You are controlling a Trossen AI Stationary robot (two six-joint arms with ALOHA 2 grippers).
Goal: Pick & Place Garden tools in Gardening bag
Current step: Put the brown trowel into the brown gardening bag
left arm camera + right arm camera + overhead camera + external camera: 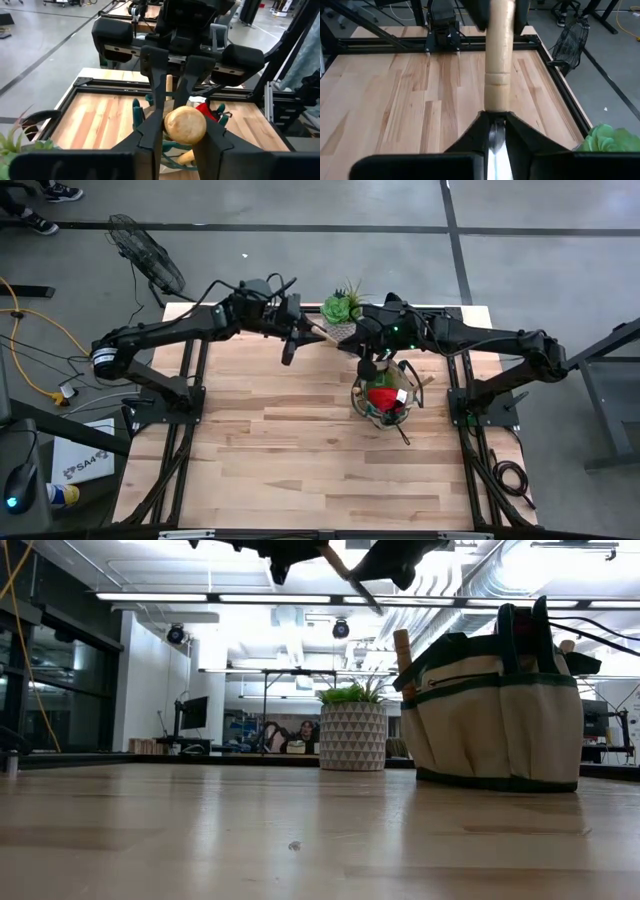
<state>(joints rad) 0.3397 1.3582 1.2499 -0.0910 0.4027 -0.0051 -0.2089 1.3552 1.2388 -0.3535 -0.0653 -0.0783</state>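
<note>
ITEM: wooden-handled tool (326, 336), one of the garden tools; metal working end, plain round timber grip

LOCATION: In the air over the far part of the counter (280, 450), bridging the two arms. It hangs near the potted succulent (352, 735) and above and to one side of the gardening bag (500, 720). It is not yet in the bag.

LEFT HAND (184, 135): Fingers set either side of the rounded butt of the handle and seemingly pressed onto it. How firmly they bite is hard to judge from this angle.

RIGHT HAND (495, 125): Pressed together on the metal neck just below the timber, with the handle running straight out ahead of it.

BAG CONTENTS: red cone-shaped piece (382, 398) and other handles standing up out of the mouth.

HANDLING: Judged light and stiff. The smooth varnished wood may slide or pivot under a narrow pinch, and the thin, slick metal neck gives less purchase. The best hold is probably mid-handle, across the grain, so the heavier metal end hangs down and enters the bag first. The soft fabric rim may snag or fold if struck
</note>
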